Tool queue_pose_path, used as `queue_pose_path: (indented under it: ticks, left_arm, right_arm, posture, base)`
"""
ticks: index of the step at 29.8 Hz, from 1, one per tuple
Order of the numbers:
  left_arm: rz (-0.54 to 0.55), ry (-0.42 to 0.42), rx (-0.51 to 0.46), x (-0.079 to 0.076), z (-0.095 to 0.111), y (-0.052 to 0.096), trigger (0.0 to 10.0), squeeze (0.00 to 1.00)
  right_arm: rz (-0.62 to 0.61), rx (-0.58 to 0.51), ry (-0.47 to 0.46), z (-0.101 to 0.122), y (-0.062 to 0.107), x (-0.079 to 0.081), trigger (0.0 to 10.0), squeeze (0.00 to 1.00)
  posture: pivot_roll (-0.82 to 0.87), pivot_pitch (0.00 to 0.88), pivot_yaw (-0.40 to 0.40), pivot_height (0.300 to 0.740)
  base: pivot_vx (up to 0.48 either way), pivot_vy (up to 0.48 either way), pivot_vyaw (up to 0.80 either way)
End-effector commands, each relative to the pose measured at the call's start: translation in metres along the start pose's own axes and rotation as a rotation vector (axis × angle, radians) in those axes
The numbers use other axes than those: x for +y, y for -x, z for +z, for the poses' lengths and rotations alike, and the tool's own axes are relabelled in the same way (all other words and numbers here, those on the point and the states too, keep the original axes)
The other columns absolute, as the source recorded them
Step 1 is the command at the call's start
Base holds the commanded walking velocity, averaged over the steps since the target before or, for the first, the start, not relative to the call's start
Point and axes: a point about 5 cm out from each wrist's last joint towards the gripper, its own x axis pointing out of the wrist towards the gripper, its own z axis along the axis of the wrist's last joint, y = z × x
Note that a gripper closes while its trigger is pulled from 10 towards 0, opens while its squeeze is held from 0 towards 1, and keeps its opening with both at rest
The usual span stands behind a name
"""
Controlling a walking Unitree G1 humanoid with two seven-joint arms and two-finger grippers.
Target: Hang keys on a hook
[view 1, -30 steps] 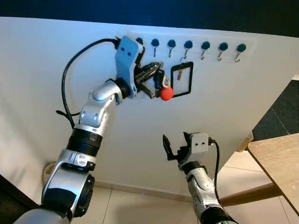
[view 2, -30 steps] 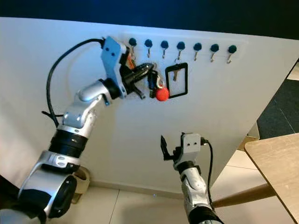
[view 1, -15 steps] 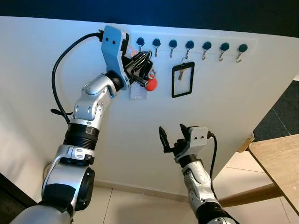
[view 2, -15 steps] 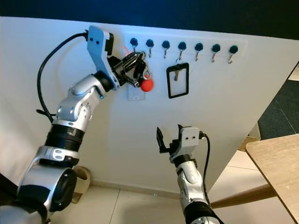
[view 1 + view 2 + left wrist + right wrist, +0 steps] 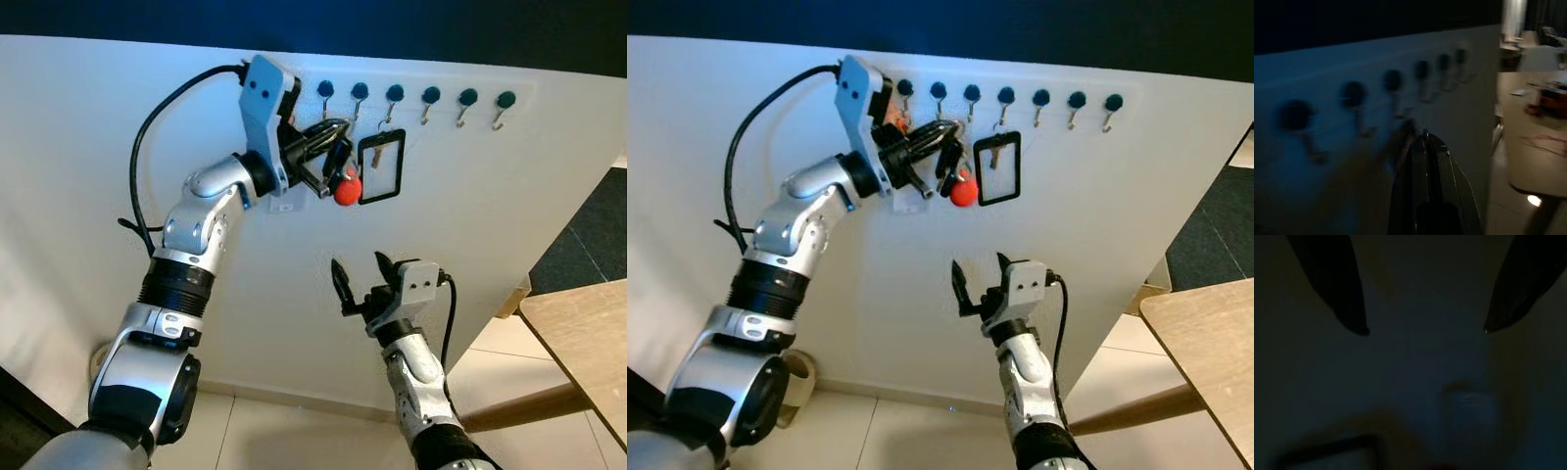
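Keys point(image 5: 338, 176) with red fob, we're seeing them pinched in left end effector point(image 5: 328, 162) at 6 o'clock of hook row point(image 5: 360, 93); next we're needing ring over a hook. Right end effector point(image 5: 359, 284) hanging open.

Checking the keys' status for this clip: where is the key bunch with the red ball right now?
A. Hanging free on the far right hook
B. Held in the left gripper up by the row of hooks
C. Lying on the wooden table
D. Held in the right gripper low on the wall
B: the left gripper is shut on the key bunch, its red ball dangling just below the hooks; the right gripper is open.
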Motion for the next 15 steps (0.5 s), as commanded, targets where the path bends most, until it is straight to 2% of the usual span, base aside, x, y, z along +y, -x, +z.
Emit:
queue_pose_path:
  ticks: [1, 7, 15]
  left_arm:
    - [-0.021, -0.008, -0.004, -0.003, 0.003, 0.001, 10.0, 0.0]
    - [0.037, 0.009, -0.046, 0.002, 0.006, -0.005, 10.0, 0.0]
    - [0.091, 0.029, -0.08, 0.009, 0.013, -0.008, 10.0, 0.0]
  right_arm:
    - [0.038, -0.007, 0.022, 0.002, 0.001, 0.004, 10.0, 0.0]
    - [0.036, -0.114, 0.026, 0.025, -0.008, 0.007, 10.0, 0.0]
    - [0.048, -0.151, 0.012, 0.035, -0.015, 0.01, 10.0, 0.0]
  posture:
    - [0.03, 0.054, -0.004, 0.74]
    - [0.02, 0.051, -0.005, 0.74]
    - [0.02, 0.045, -0.005, 0.74]
  base:
    - [0.0, 0.0, 0.0]
    - [0.0, 0.0, 0.0]
    - [0.0, 0.0, 0.0]
